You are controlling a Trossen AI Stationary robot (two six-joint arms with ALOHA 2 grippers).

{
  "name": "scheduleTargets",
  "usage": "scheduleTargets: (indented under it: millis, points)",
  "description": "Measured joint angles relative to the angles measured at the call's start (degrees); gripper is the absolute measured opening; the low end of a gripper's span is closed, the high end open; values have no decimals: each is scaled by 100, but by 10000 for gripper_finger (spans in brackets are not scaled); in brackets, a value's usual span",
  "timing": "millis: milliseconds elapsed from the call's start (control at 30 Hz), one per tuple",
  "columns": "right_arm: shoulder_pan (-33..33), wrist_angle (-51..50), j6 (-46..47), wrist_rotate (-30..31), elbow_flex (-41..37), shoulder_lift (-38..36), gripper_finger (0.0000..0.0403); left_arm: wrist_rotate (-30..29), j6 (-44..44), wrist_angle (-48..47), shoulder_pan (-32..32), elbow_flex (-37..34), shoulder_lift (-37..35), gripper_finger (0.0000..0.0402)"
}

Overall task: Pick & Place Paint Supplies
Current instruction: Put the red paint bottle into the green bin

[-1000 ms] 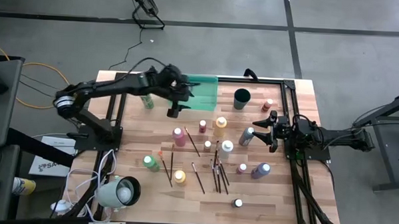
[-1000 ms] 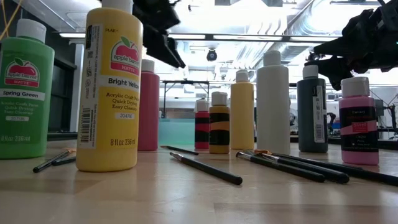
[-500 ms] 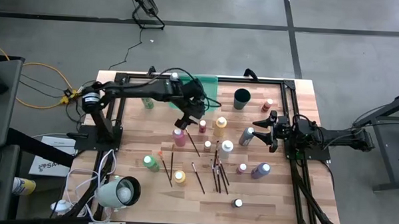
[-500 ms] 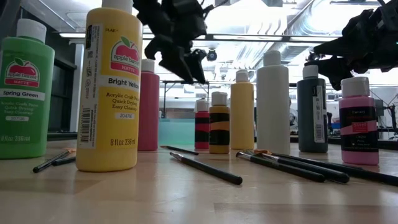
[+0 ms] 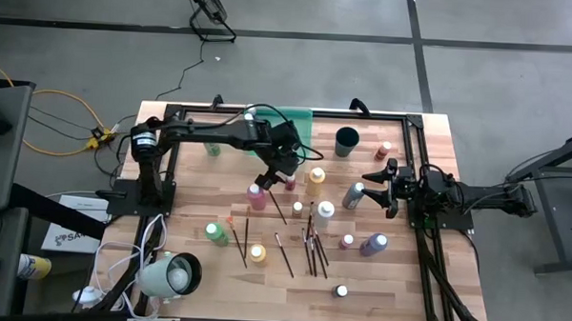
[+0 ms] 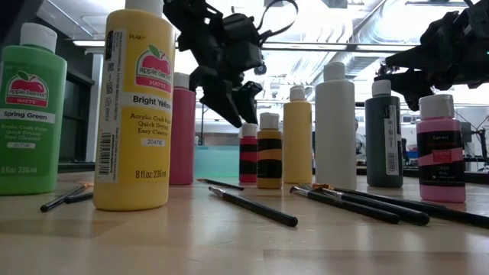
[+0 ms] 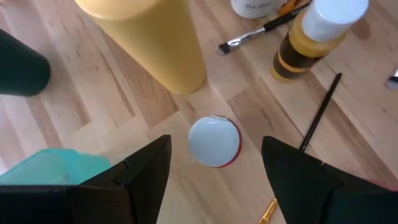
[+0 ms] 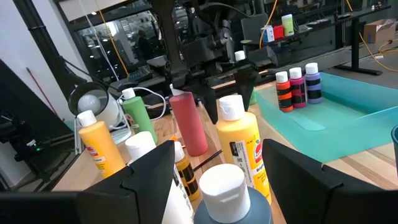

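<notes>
My left gripper [image 5: 284,171] hangs open over a small red bottle with a white cap [image 7: 214,142]. The bottle stands on the table between the tall pink bottle [image 5: 256,196] and a yellow one [image 5: 316,178]. The fingers stand on either side of the cap, apart from it. In the low view the left gripper [image 6: 235,107] is just above the red bottle [image 6: 249,153]. My right gripper [image 5: 368,187] waits open at the table's right, beside a grey bottle [image 5: 353,194]. Several dark brushes [image 5: 312,247] lie flat on the wood.
The green tray [image 5: 292,127] sits at the far edge with three small bottles [image 8: 296,87] in it, and the dark cup [image 5: 347,141] stands beside it. A white bottle [image 5: 323,213], a green one [image 5: 214,232], a yellow one [image 5: 257,252] and a purple one [image 5: 374,244] stand around.
My left gripper has swung from beside the green tray toward the table's right and near edge. It has come down over the small red bottle. It has stayed open. No bottle or brush has moved.
</notes>
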Motion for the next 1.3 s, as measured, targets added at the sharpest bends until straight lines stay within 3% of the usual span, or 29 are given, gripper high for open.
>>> scheduleTargets:
  millis: [700, 1133, 1300]
  points:
    - [0, 0, 0, 0, -1, -2, 237, 149, -9, 251, 2, -4, 242, 240]
    - [1, 0, 0, -2, 0, -1, 237, 139, -42, 218, 4, -4, 240, 119]
    - [0, 0, 0, -2, -1, -2, 237, 97, -149, 179, 34, -4, 193, 116]
